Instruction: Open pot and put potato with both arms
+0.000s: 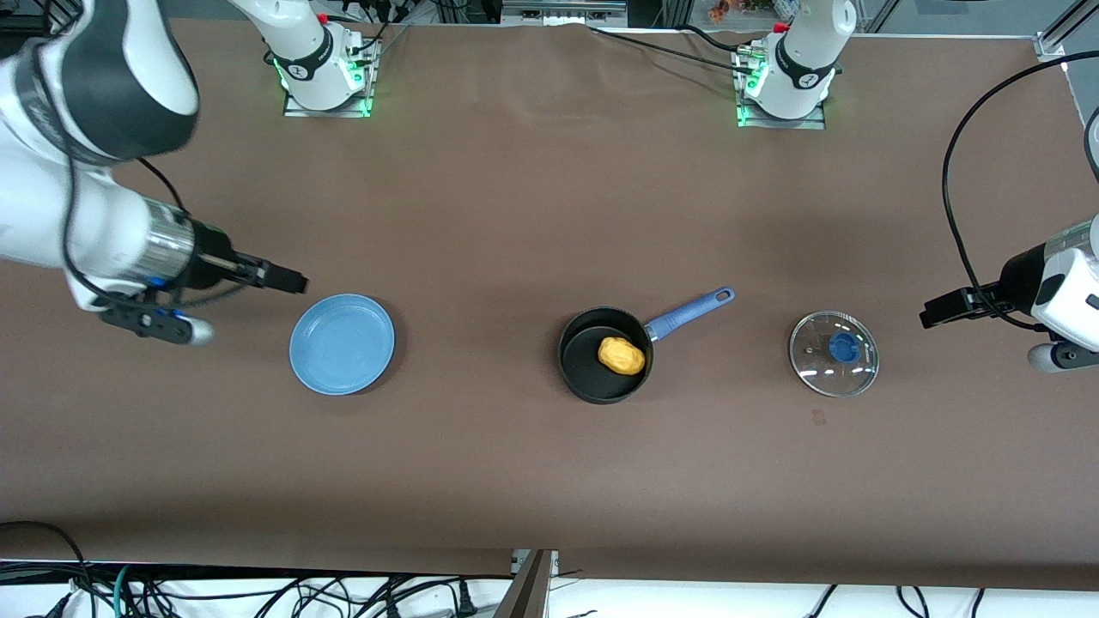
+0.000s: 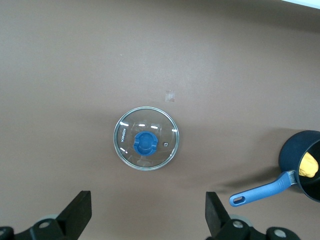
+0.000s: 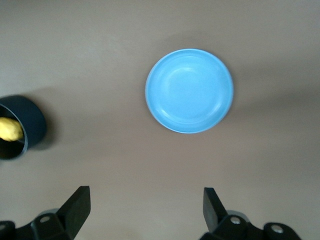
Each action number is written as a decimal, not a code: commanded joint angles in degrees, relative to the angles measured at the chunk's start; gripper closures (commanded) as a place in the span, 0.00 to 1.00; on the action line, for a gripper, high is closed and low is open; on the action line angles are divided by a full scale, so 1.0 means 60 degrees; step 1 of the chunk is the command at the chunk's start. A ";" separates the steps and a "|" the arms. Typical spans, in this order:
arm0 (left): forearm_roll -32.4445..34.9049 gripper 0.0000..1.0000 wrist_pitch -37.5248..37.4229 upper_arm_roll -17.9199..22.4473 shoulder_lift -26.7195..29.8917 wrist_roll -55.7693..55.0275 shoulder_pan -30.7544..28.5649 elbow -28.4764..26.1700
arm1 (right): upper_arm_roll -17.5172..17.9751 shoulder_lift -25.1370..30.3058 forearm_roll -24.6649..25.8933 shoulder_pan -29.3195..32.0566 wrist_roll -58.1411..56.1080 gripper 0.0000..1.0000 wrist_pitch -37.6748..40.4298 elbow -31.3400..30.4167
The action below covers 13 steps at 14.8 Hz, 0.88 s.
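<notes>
The black pot (image 1: 582, 367) stands uncovered mid-table, its blue handle (image 1: 691, 313) angled toward the left arm's end. The yellow potato (image 1: 621, 355) lies inside it. Its glass lid (image 1: 834, 353), with a blue knob, lies flat on the table beside the pot, toward the left arm's end. My left gripper (image 1: 929, 312) hangs open and empty in the air past the lid, which shows ahead of the gripper (image 2: 148, 212) in the left wrist view. My right gripper (image 1: 294, 281) is open and empty beside the light-blue plate (image 1: 342, 343). The right wrist view shows that gripper (image 3: 145, 207), the pot (image 3: 31, 117) and the potato (image 3: 10, 129).
The empty plate (image 3: 189, 91) lies toward the right arm's end, level with the pot. The two arm bases (image 1: 324, 64) (image 1: 786, 77) stand at the table's edge farthest from the front camera. Cables run along the edge nearest to it. Brown tabletop surrounds everything.
</notes>
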State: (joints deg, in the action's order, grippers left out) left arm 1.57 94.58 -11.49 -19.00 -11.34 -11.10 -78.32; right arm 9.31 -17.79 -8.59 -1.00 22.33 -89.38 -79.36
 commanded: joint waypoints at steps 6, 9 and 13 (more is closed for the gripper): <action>-0.0042 0.00 -0.0206 0.0011 -0.0115 0.0700 0.0048 0.0266 | -0.0702 0.2860 0.0931 -0.0111 -0.1920 0.01 -0.0264 -0.2825; -0.0027 0.00 -0.0206 0.0011 -0.0115 0.1143 0.0019 0.0280 | -0.0716 0.3535 0.1197 -0.0140 -0.2066 0.01 -0.0893 -0.3851; -0.0027 0.00 -0.0206 0.0026 -0.0115 0.1143 0.0019 0.0266 | -0.0746 0.3507 0.1269 -0.0126 -0.2623 0.01 -0.0953 -0.3780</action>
State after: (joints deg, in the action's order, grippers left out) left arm 1.57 94.53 -11.49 -19.13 -6.11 -11.09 -78.29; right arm 5.16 1.85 -1.93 -1.63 8.34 -93.87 -100.37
